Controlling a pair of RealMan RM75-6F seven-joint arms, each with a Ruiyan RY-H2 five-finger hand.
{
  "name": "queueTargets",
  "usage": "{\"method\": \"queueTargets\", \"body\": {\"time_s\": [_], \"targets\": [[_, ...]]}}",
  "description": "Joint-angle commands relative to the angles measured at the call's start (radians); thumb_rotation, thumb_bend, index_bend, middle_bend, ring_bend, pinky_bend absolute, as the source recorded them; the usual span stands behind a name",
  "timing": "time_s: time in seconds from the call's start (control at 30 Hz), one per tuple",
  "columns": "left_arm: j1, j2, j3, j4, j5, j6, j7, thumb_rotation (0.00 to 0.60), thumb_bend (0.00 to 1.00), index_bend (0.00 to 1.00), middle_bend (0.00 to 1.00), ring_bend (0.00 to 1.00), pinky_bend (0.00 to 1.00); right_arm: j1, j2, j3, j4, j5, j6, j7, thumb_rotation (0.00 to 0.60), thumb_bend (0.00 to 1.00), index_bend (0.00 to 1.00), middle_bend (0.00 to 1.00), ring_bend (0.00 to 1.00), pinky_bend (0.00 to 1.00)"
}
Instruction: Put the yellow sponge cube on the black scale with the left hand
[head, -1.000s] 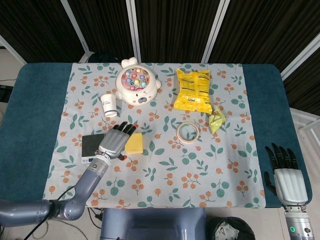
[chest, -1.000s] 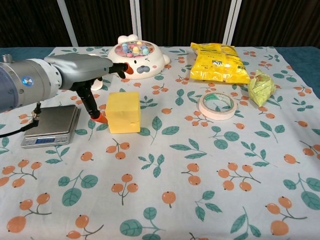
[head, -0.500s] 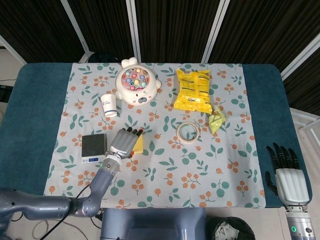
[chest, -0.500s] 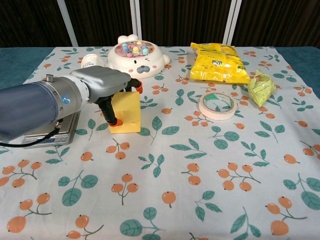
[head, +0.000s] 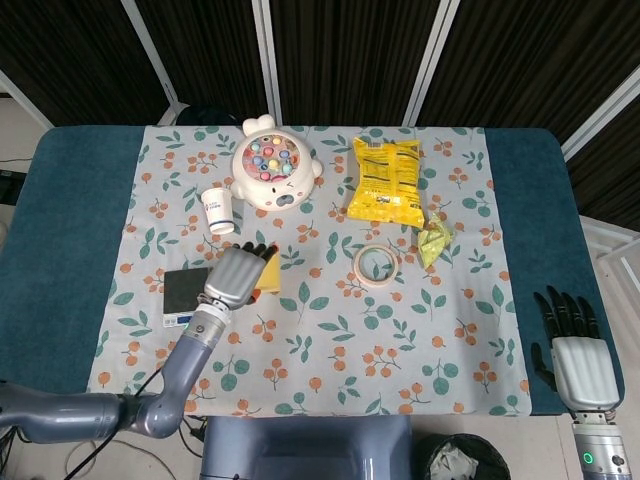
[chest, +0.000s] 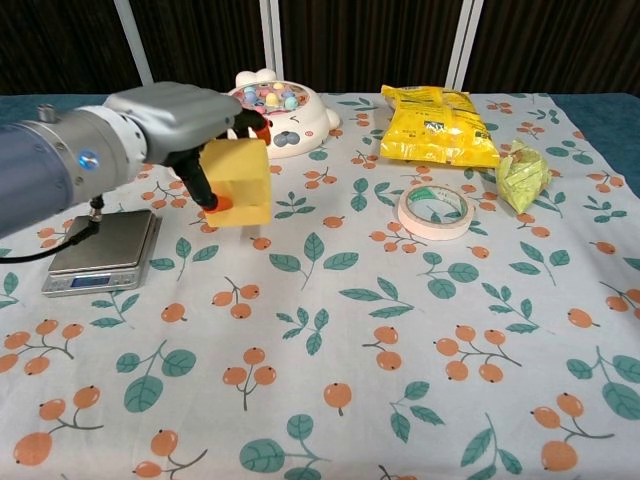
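Note:
My left hand (head: 236, 278) (chest: 180, 120) grips the yellow sponge cube (chest: 238, 183) (head: 269, 279) from the left and holds it off the tablecloth. The cube hangs just right of the black scale (head: 185, 293) (chest: 105, 250), which lies flat with nothing on its plate. In the head view the hand covers most of the cube. My right hand (head: 578, 358) hovers at the table's near right corner, fingers straight and apart, holding nothing.
A white fishing toy (head: 273, 170), a small white cup (head: 217, 210), a yellow snack bag (head: 387, 180), a tape roll (head: 376, 265) and a crumpled green wrapper (head: 435, 241) lie on the floral cloth (head: 330, 340), behind or right of the cube.
The left hand closed over the sponge cube, then lifted it off the cloth and moved it slightly left toward the scale. The right hand stayed still.

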Motion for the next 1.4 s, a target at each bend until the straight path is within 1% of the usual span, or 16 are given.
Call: {"method": "queueTargets", "body": {"time_s": [0.03,0.13,0.27,0.4,0.57,0.77,0.97,1.3,1.4], "targets": [[0.075,0.118,0.031,-0.088,0.063,0.035,-0.092,0.600,0.38,0.26,0.42,0.30,0.46,0.001,-0.002,-0.002,-0.001,-0.002,-0.001,-0.004,0.600,0.58,0.00,0.00,0.00,0.00],[0.138,0.193,0.072,-0.105,0.104,0.025,-0.200,0.600,0.38,0.26,0.42,0.30,0.46,0.001,-0.005,-0.004,-0.004,-0.005,-0.002,-0.011,0.600,0.58,0.00,0.00,0.00,0.00],[0.211,0.262,0.125,-0.064,0.170,0.002,-0.353,0.600,0.38,0.26,0.42,0.30,0.46,0.002,-0.011,-0.005,-0.006,-0.007,-0.003,-0.022,0.600,0.58,0.00,0.00,0.00,0.00],[0.254,0.284,0.159,0.009,0.231,-0.036,-0.489,0.600,0.38,0.27,0.42,0.30,0.46,0.005,-0.018,-0.008,-0.001,-0.002,-0.013,-0.037,0.600,0.58,0.00,0.00,0.00,0.00],[0.268,0.277,0.185,0.075,0.309,-0.070,-0.568,0.600,0.38,0.27,0.42,0.30,0.46,0.009,-0.027,-0.009,0.001,-0.005,-0.017,-0.052,0.600,0.58,0.00,0.00,0.00,0.00],[0.282,0.256,0.195,0.121,0.345,-0.079,-0.597,0.600,0.38,0.27,0.42,0.30,0.46,0.007,-0.026,-0.005,0.001,-0.004,-0.008,-0.050,0.600,0.58,0.00,0.00,0.00,0.00],[0.286,0.244,0.194,0.145,0.343,-0.091,-0.586,0.600,0.37,0.26,0.41,0.30,0.45,0.006,-0.019,-0.004,0.000,-0.005,-0.004,-0.040,0.600,0.58,0.00,0.00,0.00,0.00],[0.275,0.224,0.162,0.166,0.339,-0.103,-0.575,0.600,0.36,0.26,0.40,0.29,0.45,0.004,-0.016,-0.005,-0.003,-0.006,-0.001,-0.039,0.600,0.58,0.00,0.00,0.00,0.00],[0.273,0.221,0.155,0.171,0.332,-0.111,-0.569,0.600,0.35,0.26,0.38,0.28,0.44,0.006,-0.017,-0.004,-0.003,-0.006,-0.005,-0.041,0.600,0.58,0.00,0.00,0.00,0.00]]}}
